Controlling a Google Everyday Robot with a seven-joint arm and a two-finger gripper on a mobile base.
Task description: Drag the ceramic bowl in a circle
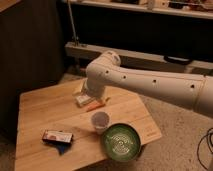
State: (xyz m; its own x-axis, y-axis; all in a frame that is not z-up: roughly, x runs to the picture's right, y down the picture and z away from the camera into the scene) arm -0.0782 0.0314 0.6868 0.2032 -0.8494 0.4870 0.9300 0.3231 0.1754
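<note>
1. Ceramic bowl (pixel 120 141): lower centre-right of frame, upright on the desk (pixel 40 112) near its front right corner. Green, with pale rings inside.
2. Small whitish cup (pixel 100 120): just beside the bowl, to its upper left.
3. Pincer (pixel 86 96): frame centre, high over the desk's far side, mostly hidden under the white arm (pixel 150 82). Spread wide, gripping nothing visible, well apart from the bowl.
4. Flat packet (pixel 57 136): lower left.
</note>
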